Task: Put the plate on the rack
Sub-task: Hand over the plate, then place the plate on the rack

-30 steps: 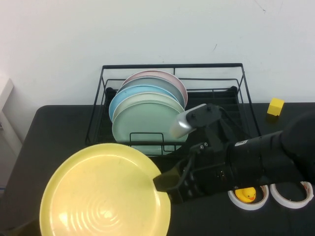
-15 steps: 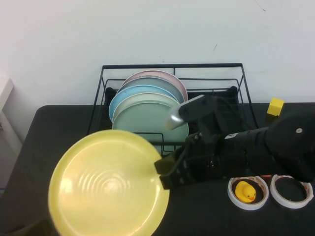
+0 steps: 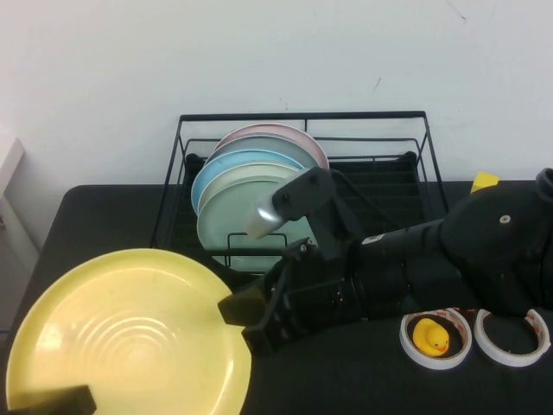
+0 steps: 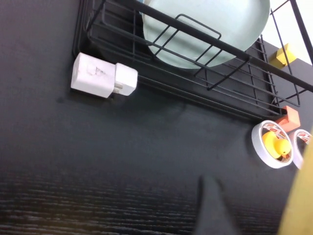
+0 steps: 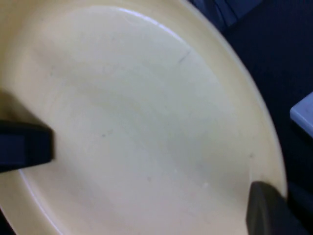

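1. High view: the plate (image 3: 130, 337) is seen held high and nearly flat, well short of the rack (image 3: 302, 115), which lies beyond the right gripper (image 3: 235, 309). That gripper is pressed onto the near rim of the plate, pinching it. The left gripper (image 3: 50, 401) is seen at the opposite rim, overlapping it; whether it is clamped there cannot be told. A green plate (image 3: 255, 216) is stood foremost in the rack, with others behind it.

2. Left wrist view: only a yellow sliver of the plate (image 4: 299, 196) is caught just beside this gripper. The rack (image 4: 220, 93) and green plate (image 4: 205, 24) are seen well ahead across bare table.

3. Right wrist view: the plate (image 5: 146, 122) fills the frame. One finger (image 5: 266, 211) of the right gripper is laid on the rim, and the left gripper (image 5: 24, 147) is seen touching the far rim.

4. Handling, as judged: the plate is taken to be stiff, smooth and light, probably plastic. A wide disc pinched at one edge is likely to sag or swivel, so the raised rim is best gripped squarely, and the plate tipped upright before it is slotted in front of the green plate.
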Available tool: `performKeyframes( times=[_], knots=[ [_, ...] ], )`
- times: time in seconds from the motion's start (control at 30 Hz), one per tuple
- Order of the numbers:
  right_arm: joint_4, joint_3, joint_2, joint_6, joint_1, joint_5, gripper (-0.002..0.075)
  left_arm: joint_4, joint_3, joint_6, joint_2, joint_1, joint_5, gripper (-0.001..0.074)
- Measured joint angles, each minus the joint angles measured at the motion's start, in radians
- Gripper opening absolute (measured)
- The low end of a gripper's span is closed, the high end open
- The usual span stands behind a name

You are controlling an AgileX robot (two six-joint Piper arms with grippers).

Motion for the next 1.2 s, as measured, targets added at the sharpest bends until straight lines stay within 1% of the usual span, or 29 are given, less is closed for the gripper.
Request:
performKeyframes(
  times=[0.03,0.07,0.13,0.17,0.2,0.23,0.27,0.33,0.37,0.43,0.53,0.57,0.6,0.67,0.77,0.87,0.93,0.97,1.03,1.13,1.2],
  knots=[
    [0.011,0.000,0.000,-0.023,0.000,0.000,0.0009,0.000,0.000,0.000,0.000,0.000,0.000,0.0380],
    [0.025,0.000,0.000,-0.047,0.000,0.000,0.0009,0.000,0.000,0.000,0.000,0.000,0.000,0.0335],
    [0.043,0.000,0.000,-0.084,0.000,0.000,0.0010,0.000,0.000,0.002,0.000,0.000,0.005,0.0224],
    [0.045,0.000,0.000,-0.101,0.000,-0.009,0.0011,-0.002,0.000,0.007,0.000,0.000,0.007,0.0149],
    [0.047,0.000,0.002,-0.115,-0.002,-0.021,0.0011,-0.014,0.000,0.014,0.000,0.000,0.007,0.0112],
    [0.047,0.000,0.004,-0.125,-0.004,-0.026,0.0011,-0.023,0.000,0.020,-0.002,0.000,0.008,0.0092],
    [0.047,0.000,0.004,-0.132,-0.006,-0.028,0.0015,-0.029,0.000,0.029,-0.002,0.000,0.008,0.0090],
    [0.055,0.000,0.004,-0.144,-0.008,-0.020,0.0054,-0.030,0.000,0.063,-0.002,0.000,0.001,0.0090],
    [0.061,0.000,0.004,-0.151,-0.008,-0.013,0.0101,-0.030,0.000,0.089,-0.002,0.000,-0.004,0.0090],
    [0.075,0.000,0.004,-0.172,-0.008,0.003,0.0231,-0.035,0.000,0.149,-0.002,0.000,-0.020,0.0090],
    [0.092,0.000,0.002,-0.206,-0.008,0.026,0.0490,-0.062,0.000,0.302,-0.002,0.000,-0.049,0.0090],
    [0.095,-0.004,-0.007,-0.221,-0.008,0.033,0.0558,-0.075,0.000,0.377,0.000,0.000,-0.063,0.0090],
    [0.095,-0.008,-0.019,-0.232,-0.009,0.033,0.0605,-0.091,-0.003,0.459,0.000,0.000,-0.079,0.0090],
    [0.096,-0.025,-0.052,-0.240,-0.018,0.037,0.0652,-0.121,-0.015,0.618,0.002,0.000,-0.117,0.0090],
    [0.079,-0.055,-0.126,-0.245,-0.047,0.045,0.0679,-0.188,-0.042,0.805,0.002,0.000,-0.202,0.0090],
    [0.038,-0.067,-0.219,-0.236,-0.083,0.049,0.0680,-0.228,-0.070,0.993,0.004,0.000,-0.297,0.0090],
    [-0.010,-0.069,-0.287,-0.217,-0.107,0.065,0.0662,-0.236,-0.088,1.130,0.015,0.000,-0.336,0.0090],
    [-0.046,-0.069,-0.320,-0.200,-0.120,0.078,0.0640,-0.242,-0.098,1.198,0.026,0.000,-0.344,0.0090],
    [-0.128,-0.069,-0.377,-0.147,-0.137,0.109,0.0571,-0.263,-0.116,1.319,0.053,0.000,-0.349,0.0090],
    [-0.306,-0.069,-0.455,-0.058,-0.149,0.173,0.0384,-0.351,-0.150,1.488,0.111,0.000,-0.349,0.0090],
    [-0.441,-0.069,-0.501,0.009,-0.149,0.235,0.0215,-0.439,-0.180,1.598,0.167,0.000,-0.341,0.0090]
  ],
)
